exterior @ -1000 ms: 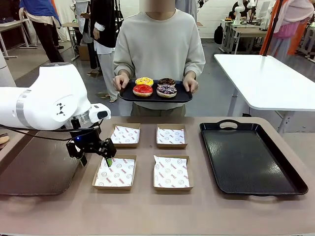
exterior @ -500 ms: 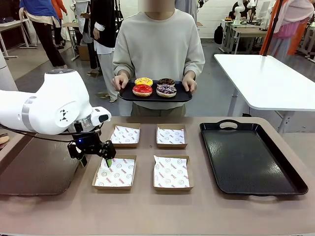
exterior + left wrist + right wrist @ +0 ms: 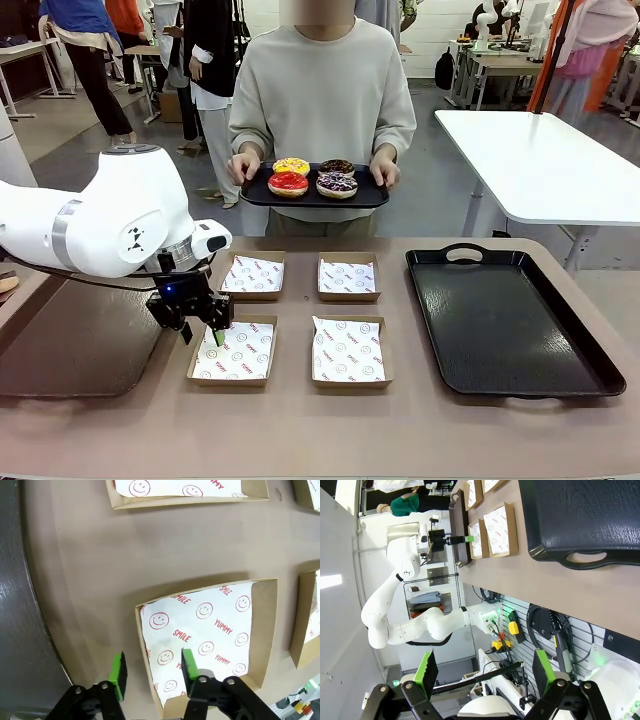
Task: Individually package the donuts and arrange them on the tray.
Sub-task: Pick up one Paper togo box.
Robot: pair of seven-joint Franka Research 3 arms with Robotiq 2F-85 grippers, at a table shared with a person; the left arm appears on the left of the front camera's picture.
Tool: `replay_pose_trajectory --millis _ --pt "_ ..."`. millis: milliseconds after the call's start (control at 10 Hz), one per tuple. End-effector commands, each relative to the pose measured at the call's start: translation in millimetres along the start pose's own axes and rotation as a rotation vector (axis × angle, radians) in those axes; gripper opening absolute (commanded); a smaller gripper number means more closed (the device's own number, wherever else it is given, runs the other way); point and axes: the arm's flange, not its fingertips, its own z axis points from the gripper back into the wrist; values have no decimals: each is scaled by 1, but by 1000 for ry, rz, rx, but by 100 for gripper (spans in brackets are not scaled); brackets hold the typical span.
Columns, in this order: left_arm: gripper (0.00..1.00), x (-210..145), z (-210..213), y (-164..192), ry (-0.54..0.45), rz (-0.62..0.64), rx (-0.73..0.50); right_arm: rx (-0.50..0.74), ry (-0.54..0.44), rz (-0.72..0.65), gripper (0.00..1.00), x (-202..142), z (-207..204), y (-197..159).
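Step in hand: boxing not yet begun. Donuts (image 3: 313,177), four, on small black tray (image 3: 366,198) held by person beyond worktop (image 3: 300,420). Left pincer (image 3: 202,336) apart, straddling wall of near-left lined box (image 3: 210,635); next move probably closing on that wall. Right pincer (image 3: 485,667) apart, well clear. Large tray (image 3: 500,330) alongside; no obstruction apparent.

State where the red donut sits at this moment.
In the front view, the red donut sits on the small black tray the person holds beyond the table, at its near left, beside the purple donut.
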Motion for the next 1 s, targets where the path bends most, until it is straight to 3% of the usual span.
replay_pose_trajectory --millis 0,100,200,300,900 --pt "0 4 -2 -6 -9 25 29 4 0 1 100 -1 0 -1" --pt "11 5 -4 -6 -4 25 30 4 0 1 100 -1 0 -1" --pt "2 5 -4 -6 -3 25 34 4 0 1 100 -1 0 -1" --pt "0 6 -5 -6 -1 29 35 4 0 1 100 -1 0 -1" --pt "0 6 11 -2 34 68 16 4 0 1 100 -1 0 -1"
